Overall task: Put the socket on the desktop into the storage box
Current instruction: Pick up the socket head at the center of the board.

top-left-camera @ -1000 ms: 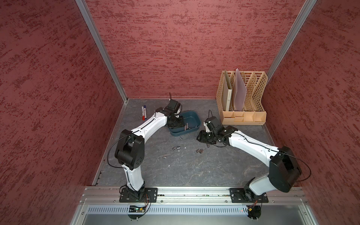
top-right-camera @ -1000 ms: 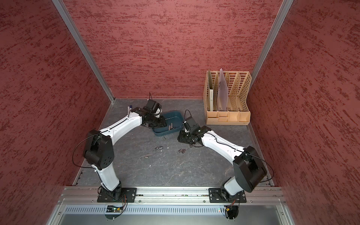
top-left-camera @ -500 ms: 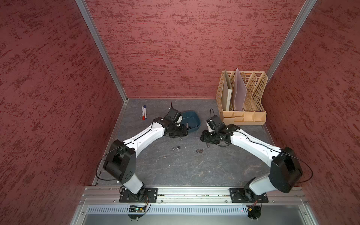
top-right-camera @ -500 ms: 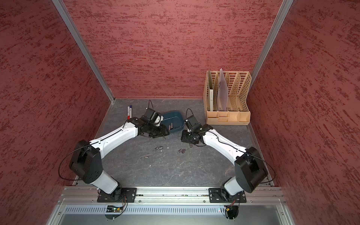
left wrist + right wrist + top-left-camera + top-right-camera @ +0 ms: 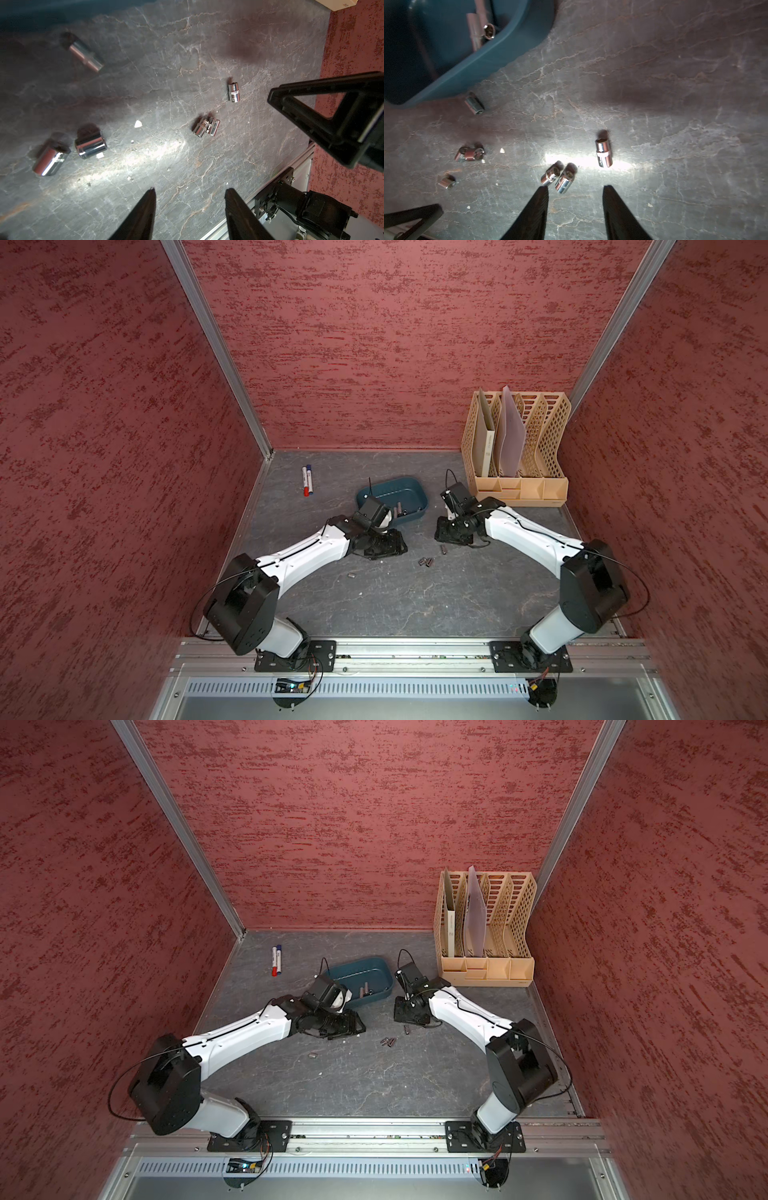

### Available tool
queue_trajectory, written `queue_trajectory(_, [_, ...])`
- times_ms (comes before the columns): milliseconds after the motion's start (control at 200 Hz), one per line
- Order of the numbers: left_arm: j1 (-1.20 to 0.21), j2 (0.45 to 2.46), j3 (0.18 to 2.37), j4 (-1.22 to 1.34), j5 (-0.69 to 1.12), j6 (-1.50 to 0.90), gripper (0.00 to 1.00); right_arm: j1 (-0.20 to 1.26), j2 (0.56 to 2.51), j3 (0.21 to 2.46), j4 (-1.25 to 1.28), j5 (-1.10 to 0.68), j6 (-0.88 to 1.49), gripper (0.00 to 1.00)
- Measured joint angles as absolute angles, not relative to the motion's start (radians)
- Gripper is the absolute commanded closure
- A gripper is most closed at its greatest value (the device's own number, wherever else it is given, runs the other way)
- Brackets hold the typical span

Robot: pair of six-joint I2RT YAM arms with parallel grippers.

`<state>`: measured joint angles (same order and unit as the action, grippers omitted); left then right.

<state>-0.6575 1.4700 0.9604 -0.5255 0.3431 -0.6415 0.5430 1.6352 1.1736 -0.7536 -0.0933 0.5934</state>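
Left pincer and right pincer: both apart, empty. Chrome sockets lie loose on the table; others lie in the storage box. Hazard: the touching pair near the right pincer; clamping one may roll its neighbour away.

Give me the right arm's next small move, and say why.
Probably lower the right gripper onto the lone socket to the right of the side-by-side pair and close on it. The jaws stand open and empty above the desktop. That socket lies just ahead of the fingertips, and several sockets lie outside the storage box.
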Motion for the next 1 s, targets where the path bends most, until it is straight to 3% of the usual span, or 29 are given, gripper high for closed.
queue_trajectory(1002, [-0.686,1.411,0.809,-0.420,0.347,-0.748,0.44,0.527,1.852,1.215,-0.783,-0.073,0.540,0.65])
